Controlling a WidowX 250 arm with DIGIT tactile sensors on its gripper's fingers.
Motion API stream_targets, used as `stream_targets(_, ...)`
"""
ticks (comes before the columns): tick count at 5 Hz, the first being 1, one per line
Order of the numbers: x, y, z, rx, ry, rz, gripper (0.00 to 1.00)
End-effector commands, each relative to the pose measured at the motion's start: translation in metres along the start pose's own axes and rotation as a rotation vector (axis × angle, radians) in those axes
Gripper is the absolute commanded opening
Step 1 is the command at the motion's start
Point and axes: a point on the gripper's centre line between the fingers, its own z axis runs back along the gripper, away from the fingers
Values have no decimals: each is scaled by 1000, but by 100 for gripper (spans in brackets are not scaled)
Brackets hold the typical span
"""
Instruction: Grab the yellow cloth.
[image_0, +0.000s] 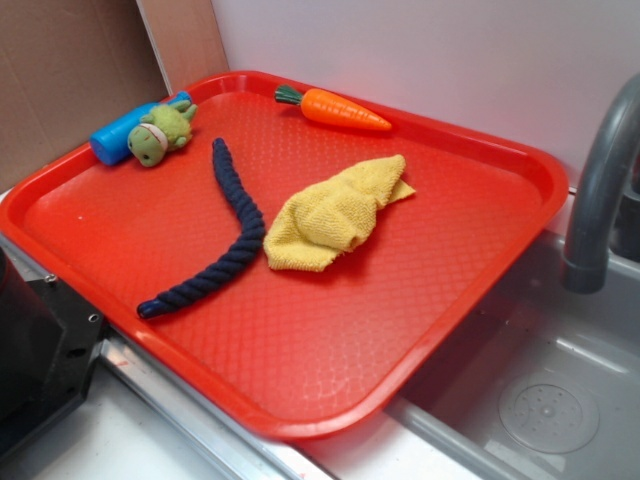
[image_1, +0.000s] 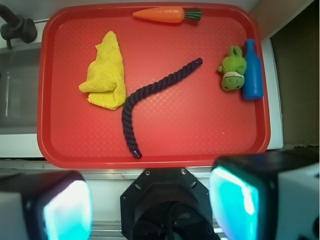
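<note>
The yellow cloth lies crumpled near the middle of the red tray, its lower edge touching a dark blue rope. In the wrist view my gripper hangs high above the tray's near edge, over the robot base. Its two cyan pads stand wide apart with nothing between them. The gripper itself does not show in the exterior view.
An orange toy carrot lies at the tray's far edge. A green plush frog leans against a blue bottle. A sink with a grey faucet borders the tray.
</note>
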Motion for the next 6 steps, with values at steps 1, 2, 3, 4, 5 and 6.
stream_targets(1,0,0,0,0,0,0,100)
stream_targets(2,43,-33,-57,15,-15,-254,100)
stream_targets(3,77,-50,-111,15,-55,-506,100)
stream_targets(4,77,-50,-111,15,-55,-506,100)
stream_targets(5,77,-50,-111,15,-55,-506,100)
stream_targets(6,77,-50,-111,15,-55,-506,100)
